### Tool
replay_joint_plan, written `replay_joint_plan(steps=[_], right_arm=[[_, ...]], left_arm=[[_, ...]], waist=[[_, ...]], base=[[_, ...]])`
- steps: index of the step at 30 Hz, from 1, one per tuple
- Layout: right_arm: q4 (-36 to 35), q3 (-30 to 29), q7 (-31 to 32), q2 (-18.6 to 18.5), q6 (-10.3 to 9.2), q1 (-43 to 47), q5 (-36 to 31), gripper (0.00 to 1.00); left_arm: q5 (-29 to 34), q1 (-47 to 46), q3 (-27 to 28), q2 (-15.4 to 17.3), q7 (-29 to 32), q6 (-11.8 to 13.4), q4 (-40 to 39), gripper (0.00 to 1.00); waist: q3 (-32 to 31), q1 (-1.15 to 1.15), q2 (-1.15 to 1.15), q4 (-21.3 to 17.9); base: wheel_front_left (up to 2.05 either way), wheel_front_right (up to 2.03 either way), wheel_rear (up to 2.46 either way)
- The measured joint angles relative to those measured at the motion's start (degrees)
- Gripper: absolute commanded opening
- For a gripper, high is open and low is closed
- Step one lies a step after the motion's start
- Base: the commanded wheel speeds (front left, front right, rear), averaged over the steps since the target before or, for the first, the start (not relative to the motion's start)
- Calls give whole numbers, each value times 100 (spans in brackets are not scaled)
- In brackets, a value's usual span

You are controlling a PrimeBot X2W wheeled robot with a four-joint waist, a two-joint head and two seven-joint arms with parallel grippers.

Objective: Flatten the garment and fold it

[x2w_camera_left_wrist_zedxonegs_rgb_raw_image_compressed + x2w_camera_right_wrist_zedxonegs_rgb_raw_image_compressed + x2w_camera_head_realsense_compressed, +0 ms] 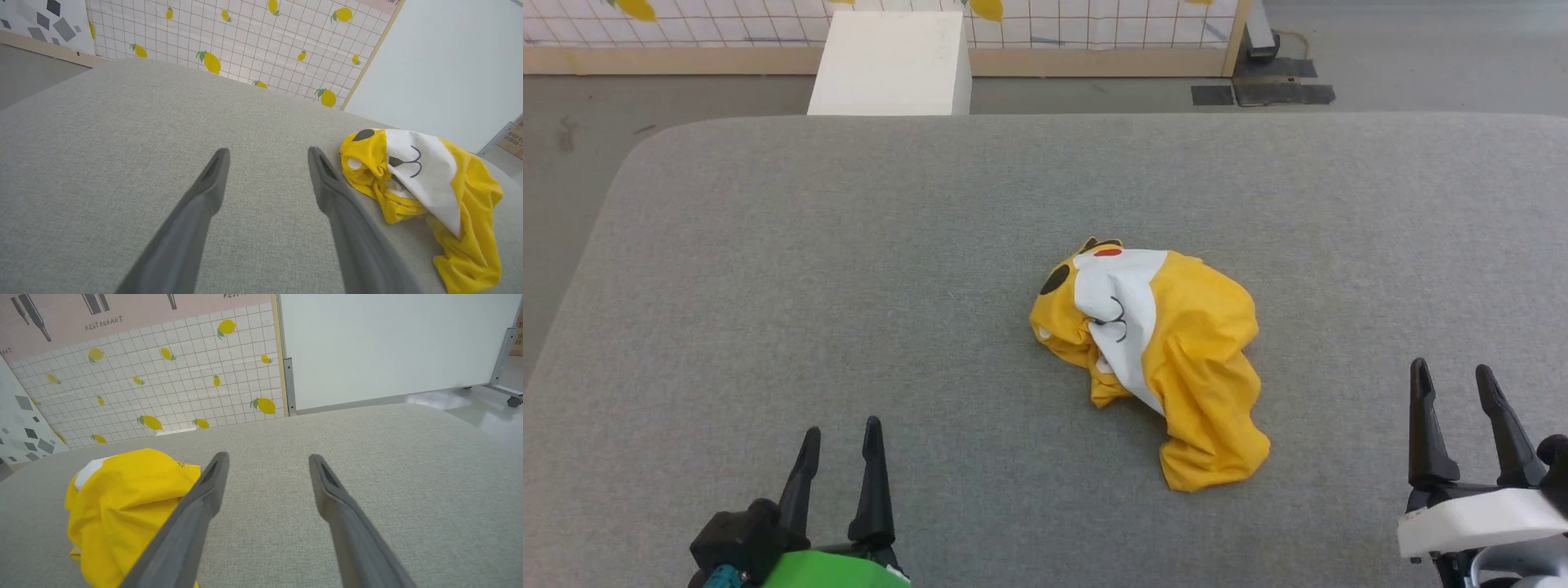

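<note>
The yellow shirt [1152, 359] lies crumpled in a heap right of the middle of the grey table [809, 245], folded over itself. The left claw [843, 426] and right claw [1452, 367] sit at the near edge, both spread and empty, apart from it. A pinch into the heap likely catches several layers, dragging the bundle rather than opening it.

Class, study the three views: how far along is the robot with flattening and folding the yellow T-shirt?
Done: nothing yet; the garment lies crumpled in a heap on the grey surface. In hand: nothing; the left gripper and right gripper are open and empty, apart from it on either side. Left: grasp it, spread it flat, then fold it.
</note>
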Motion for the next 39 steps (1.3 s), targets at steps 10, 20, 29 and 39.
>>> replay_joint_plan(steps=[10,20,29,39], right_arm=[[-114,560,1678,-18,0,-536,-408,100],[614,1720,3232,-1090,0,-1172,186,100],[1946,2359,3038,-1306,0,-1795,648,100],[2182,2536,2480,-1357,0,-2231,855,0]], left_arm=[[486,-46,333,-415,-1,-581,158,100],[654,-225,367,-575,-1,-899,515,100],[683,-268,335,-604,0,-993,744,100],[639,-257,450,-609,0,-970,713,100]], waist=[[52,0,0,202],[218,0,0,521],[230,0,0,839],[125,0,0,697]], base=[[0,0,0],[0,0,0],[0,0,0],[0,0,0]])
